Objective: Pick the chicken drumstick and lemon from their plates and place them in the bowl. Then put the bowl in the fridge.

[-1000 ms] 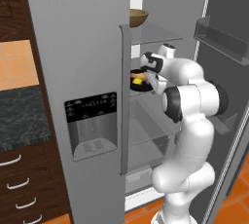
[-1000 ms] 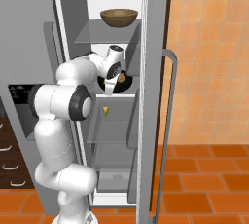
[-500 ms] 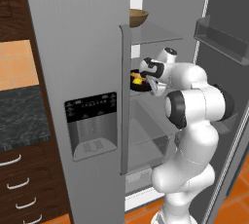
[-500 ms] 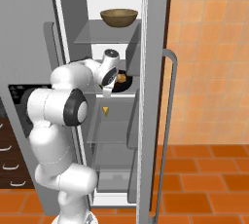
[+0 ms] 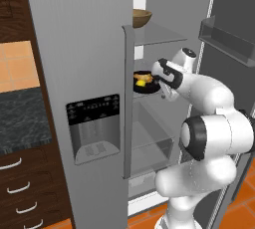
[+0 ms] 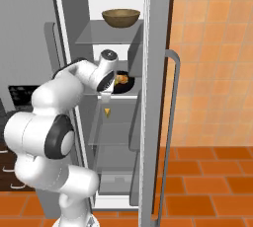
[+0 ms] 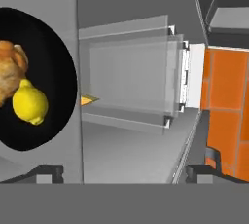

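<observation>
The fridge (image 5: 79,73) stands open, and the black bowl (image 5: 149,87) sits on a glass shelf (image 6: 129,92) in the middle of it. In the hand view the bowl (image 7: 58,77) is at about 9 o'clock, a big dark round shape cut off by the left edge. Inside the bowl lies the yellow lemon (image 7: 30,103), and the brown chicken drumstick (image 7: 10,69) is touching it at about 11 o'clock from the lemon. In the left base view the lemon (image 5: 142,82) shows as a small yellow spot in the bowl, with the drumstick (image 5: 138,76) just beside it. In the right base view the bowl (image 6: 126,85) peeks out at 3 o'clock from the robot's hand, with a bit of the drumstick (image 6: 121,79) showing above its rim. The gripper (image 7: 124,172) is wide open and holds nothing; its two dark fingertips (image 7: 46,173) stand far apart at the bottom of the hand view, and the bowl is off to the side of them, not between them. In the left base view the gripper (image 5: 159,77) is just beside the bowl's rim, at about 3 o'clock from it. A brown wooden bowl (image 6: 120,17) sits on the shelf above, at 12 o'clock from the black bowl. A small orange wedge (image 6: 106,112) lies on the shelf below
</observation>
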Available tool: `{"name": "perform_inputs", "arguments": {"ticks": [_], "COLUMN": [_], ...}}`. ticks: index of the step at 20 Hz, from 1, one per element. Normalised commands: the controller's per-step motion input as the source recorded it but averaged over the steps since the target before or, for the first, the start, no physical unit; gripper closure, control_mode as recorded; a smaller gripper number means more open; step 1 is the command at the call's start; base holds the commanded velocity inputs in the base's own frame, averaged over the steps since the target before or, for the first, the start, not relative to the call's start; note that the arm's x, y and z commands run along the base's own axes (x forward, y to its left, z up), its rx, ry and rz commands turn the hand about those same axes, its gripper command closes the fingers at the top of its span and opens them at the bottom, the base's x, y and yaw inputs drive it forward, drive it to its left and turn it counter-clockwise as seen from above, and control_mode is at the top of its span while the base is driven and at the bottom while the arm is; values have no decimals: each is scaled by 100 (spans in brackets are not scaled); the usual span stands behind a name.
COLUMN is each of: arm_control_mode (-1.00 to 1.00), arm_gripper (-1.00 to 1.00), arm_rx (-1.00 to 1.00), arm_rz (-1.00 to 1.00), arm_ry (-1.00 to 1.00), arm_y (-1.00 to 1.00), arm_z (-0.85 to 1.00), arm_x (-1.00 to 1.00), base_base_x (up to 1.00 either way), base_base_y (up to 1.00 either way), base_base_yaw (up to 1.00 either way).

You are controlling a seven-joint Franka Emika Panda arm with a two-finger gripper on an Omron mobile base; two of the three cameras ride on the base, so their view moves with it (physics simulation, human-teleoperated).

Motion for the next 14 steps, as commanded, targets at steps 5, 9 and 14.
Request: {"name": "perform_inputs", "arguments": {"ticks": [5, 9, 14], "arm_control_mode": [-100, -100, -100], "arm_gripper": [-100, -100, -100], "arm_rx": [-18, -13, -1], "arm_rz": [10, 0, -6], "arm_ry": [-11, 0, 0], "arm_y": [3, 3, 24], "arm_z": [0, 1, -4], "arm_x": [-100, -100, -100], "base_base_x": [0, 0, 0], "base_base_y": [0, 0, 0], "base_base_yaw": [0, 0, 0]}}
